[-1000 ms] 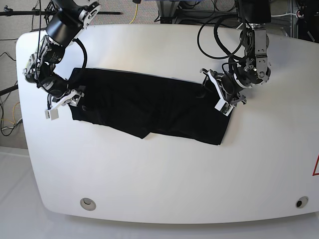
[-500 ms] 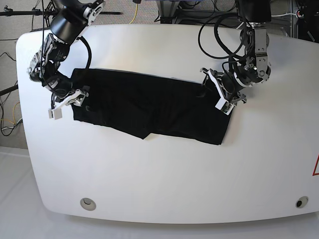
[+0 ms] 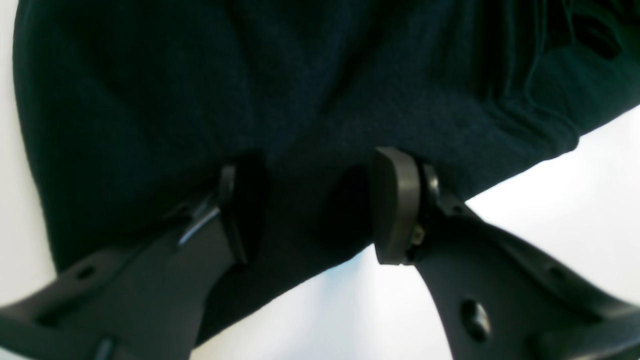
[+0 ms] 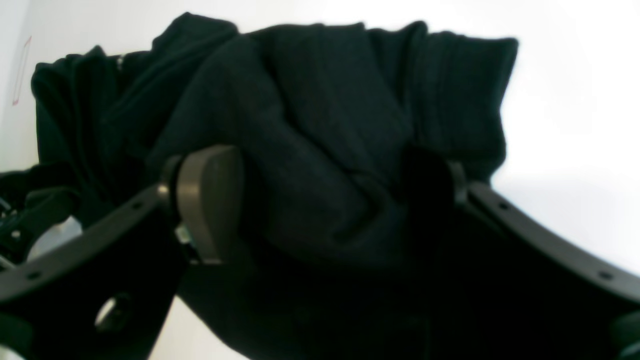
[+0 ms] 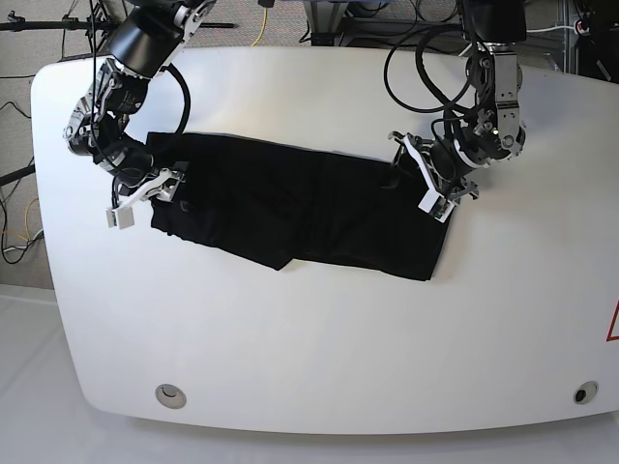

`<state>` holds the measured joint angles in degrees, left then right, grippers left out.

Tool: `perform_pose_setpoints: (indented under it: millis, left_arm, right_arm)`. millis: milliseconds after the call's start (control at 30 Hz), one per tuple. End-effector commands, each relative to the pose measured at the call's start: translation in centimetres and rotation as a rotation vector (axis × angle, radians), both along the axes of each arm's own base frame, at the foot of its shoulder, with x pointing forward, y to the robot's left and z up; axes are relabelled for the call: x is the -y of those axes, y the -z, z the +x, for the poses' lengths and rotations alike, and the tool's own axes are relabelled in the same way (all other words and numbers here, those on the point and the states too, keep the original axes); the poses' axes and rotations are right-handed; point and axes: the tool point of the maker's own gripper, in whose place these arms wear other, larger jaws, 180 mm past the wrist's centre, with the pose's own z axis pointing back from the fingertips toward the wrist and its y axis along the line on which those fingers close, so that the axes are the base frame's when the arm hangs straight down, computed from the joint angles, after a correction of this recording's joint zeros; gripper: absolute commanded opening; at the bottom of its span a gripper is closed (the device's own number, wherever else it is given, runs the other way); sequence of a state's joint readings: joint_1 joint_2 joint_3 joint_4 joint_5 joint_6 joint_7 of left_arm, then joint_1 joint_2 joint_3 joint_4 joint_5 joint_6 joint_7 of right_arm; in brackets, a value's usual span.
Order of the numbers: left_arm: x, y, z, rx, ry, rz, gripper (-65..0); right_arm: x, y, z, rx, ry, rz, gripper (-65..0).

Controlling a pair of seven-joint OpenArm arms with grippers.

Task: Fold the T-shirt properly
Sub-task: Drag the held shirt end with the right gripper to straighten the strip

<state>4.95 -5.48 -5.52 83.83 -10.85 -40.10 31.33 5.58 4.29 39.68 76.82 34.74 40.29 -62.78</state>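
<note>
White table, cables and stands behind its far edge. We start at the fingers.

Left fingers stand spread. In the left wrist view black cloth fills the gap between the pads, but neither pad visibly presses it, so we see no pinch yet. Right fingers stand spread wide too, straddling a bunched ridge of cloth in the right wrist view; no pinch there either, as far as we can tell.

Outward: the T-shirt lies along the table as a long black band, already folded lengthwise, print hidden. The left gripper sits at one short end and the right gripper at the other.

Risks, as we judge them:
- Right fingers closing on the whole thick bunch would drag every layer and undo the fold.
- Left fingers sit near the hem edge; a shallow close could slip off thin cloth on lifting.
- Uneven lift between the two ends would skew the band, leaving a crooked fold.
- Wrinkles at the right end may get locked in.
</note>
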Motion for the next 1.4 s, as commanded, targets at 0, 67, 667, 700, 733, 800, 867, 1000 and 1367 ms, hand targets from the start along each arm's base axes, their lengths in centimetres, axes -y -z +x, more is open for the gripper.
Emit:
perform_pose_setpoints:
  millis: [0, 67, 667, 700, 733, 800, 867, 1000, 1367]
  left_arm:
    - [-0.5, 0.1, 0.0, -0.006, 0.005, 0.032, -34.2]
    - [-0.4, -0.2, 0.3, 0.002, 0.004, 0.025, -33.9]
    - [-0.1, -0.2, 0.3, 0.001, 0.006, 0.02, -33.6]
    - [-0.1, -0.2, 0.3, -0.001, 0.006, 0.018, -33.6]
    - [0.0, -0.1, 0.2, -0.003, 0.006, 0.017, -33.6]
    - [0.0, -0.2, 0.2, -0.004, 0.007, 0.015, -33.4]
    - [0.1, -0.1, 0.1, -0.006, 0.006, 0.012, -33.5]
    - [0.1, -0.1, 0.1, -0.005, 0.007, 0.013, -33.4]
    - [-0.3, 0.1, 0.1, -0.012, 0.007, 0.025, -33.3]
  right_arm:
    - [0.4, 0.0, 0.0, -0.02, -0.009, -0.023, -17.1]
    - [0.6, 1.0, -0.4, -0.054, -0.006, -0.016, -17.0]
    - [1.6, 2.5, -1.4, -0.118, -0.003, 0.012, -16.0]
    - [1.4, 2.6, -1.5, -0.122, -0.007, 0.013, -16.1]
    - [1.3, 2.7, -1.6, -0.125, -0.01, 0.015, -16.2]
    - [0.7, 3.3, -1.9, -0.138, -0.008, 0.04, -17.0]
    - [0.4, 3.4, -1.9, -0.143, -0.013, 0.044, -18.0]
    - [0.2, 3.3, -1.9, -0.14, -0.015, 0.044, -23.5]
    - [0.6, 1.5, -0.8, -0.082, -0.01, 0.017, -39.3]
